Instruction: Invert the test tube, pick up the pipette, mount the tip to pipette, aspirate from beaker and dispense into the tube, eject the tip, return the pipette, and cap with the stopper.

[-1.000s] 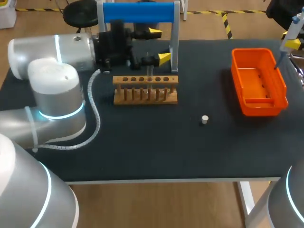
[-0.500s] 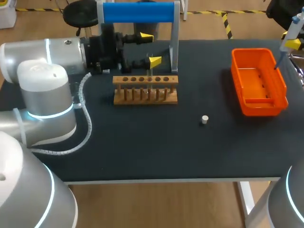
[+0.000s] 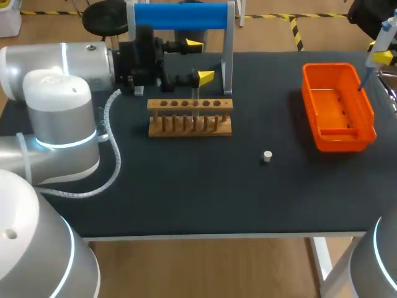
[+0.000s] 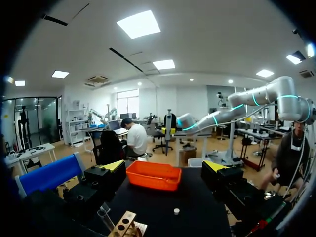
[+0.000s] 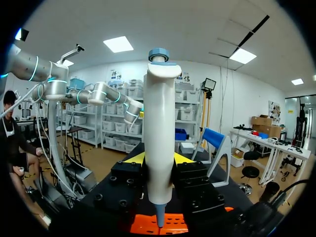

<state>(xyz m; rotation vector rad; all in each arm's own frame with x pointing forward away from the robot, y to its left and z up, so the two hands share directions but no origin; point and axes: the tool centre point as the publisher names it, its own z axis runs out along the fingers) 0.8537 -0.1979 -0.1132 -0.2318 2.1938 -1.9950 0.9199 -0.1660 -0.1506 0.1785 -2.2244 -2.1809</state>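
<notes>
Black counter (image 3: pixel 186 186): left jaws open, right jaws loaded.
Left jaws stand wide apart with nothing between them, just behind the wooden rack (image 3: pixel 190 116), where the test tube (image 3: pixel 195 99) stands upright. Right jaws clamp the pipette (image 5: pixel 159 148), upright above the orange bin (image 3: pixel 338 105). The stopper (image 3: pixel 267 156) lies apart on the counter.

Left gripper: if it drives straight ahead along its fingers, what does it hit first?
Probably the pipette in the right gripper: in the left wrist view it sits dead ahead, between the open fingers of the left gripper. The blue stand lies off to one side. The left gripper is high, so it should pass above the bin.
</notes>
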